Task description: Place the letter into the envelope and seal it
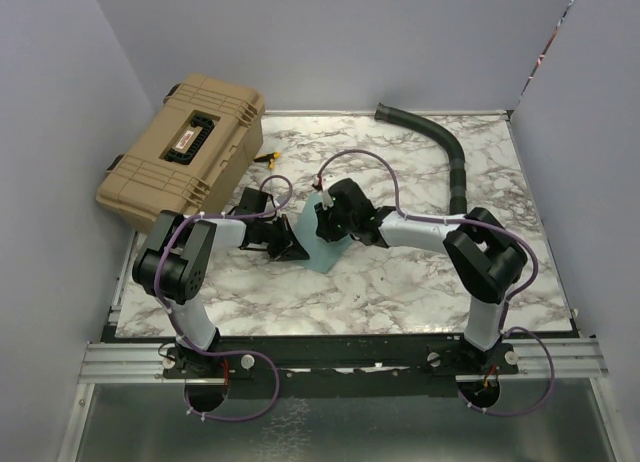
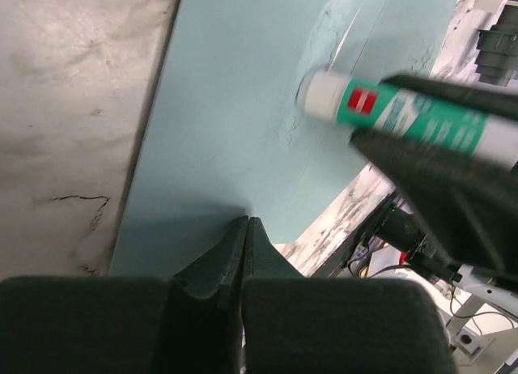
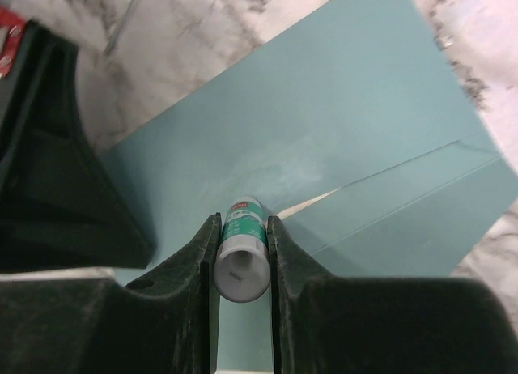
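The teal envelope (image 1: 326,254) lies flat on the marble table between the two arms, and it fills much of both wrist views (image 2: 227,107) (image 3: 348,123). My right gripper (image 3: 243,228) is shut on a white and green glue stick (image 3: 242,248), whose tip presses on the envelope's paper next to a seam. The left wrist view shows the same glue stick (image 2: 405,115) over a smeared patch. My left gripper (image 2: 247,220) is shut with nothing in it, its tips down on the envelope near one edge. The letter is hidden; only a thin pale sliver (image 3: 312,202) shows at the seam.
A tan hard case (image 1: 185,152) sits at the back left, partly off the table. A black corrugated hose (image 1: 450,157) curves along the back right. A small yellow-handled object (image 1: 268,160) lies beside the case. Grey walls close in three sides.
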Tool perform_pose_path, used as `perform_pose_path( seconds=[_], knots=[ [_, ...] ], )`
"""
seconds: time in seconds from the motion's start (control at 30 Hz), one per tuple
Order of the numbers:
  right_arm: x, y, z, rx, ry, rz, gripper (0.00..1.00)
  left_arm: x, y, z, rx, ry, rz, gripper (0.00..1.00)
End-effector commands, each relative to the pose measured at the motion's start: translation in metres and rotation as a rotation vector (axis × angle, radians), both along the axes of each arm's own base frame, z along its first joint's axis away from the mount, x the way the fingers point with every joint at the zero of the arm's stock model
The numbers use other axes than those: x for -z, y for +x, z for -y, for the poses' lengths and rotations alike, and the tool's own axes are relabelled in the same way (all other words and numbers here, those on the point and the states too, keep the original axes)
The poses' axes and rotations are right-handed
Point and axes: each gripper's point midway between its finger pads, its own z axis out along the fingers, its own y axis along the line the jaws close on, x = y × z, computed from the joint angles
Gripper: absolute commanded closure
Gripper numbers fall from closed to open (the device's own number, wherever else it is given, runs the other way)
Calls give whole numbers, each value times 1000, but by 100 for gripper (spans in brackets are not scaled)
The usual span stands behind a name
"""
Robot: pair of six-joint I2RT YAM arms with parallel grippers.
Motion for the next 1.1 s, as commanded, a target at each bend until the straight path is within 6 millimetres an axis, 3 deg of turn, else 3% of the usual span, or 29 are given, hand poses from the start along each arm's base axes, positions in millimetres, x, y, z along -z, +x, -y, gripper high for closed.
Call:
perform_pose_path(
  seconds=[0.0,0.17,0.3,0.53,0.7,0.87,1.07],
  knots=[
    [31,-55,7,-76,-43,-141,99,46,-18,-28,-40,182,-103,100],
    [33,-59,15,-72,-69,-134,99,47,-18,-27,-38,182,-108,100],
    [36,-40,20,-20,-110,-99,100,47,-19,-28,-38,183,-109,100],
    [47,-8,10,45,-169,-87,99,47,-21,-29,-37,184,-106,100],
    [49,2,32,108,-190,-82,100,45,-22,-30,-38,185,-100,100],
    [33,13,33,127,-170,-57,99,47,-24,-30,-34,188,-108,100],
    [-6,6,5,31,-37,-75,99,44,-20,-28,-36,180,-97,100]
  ],
)
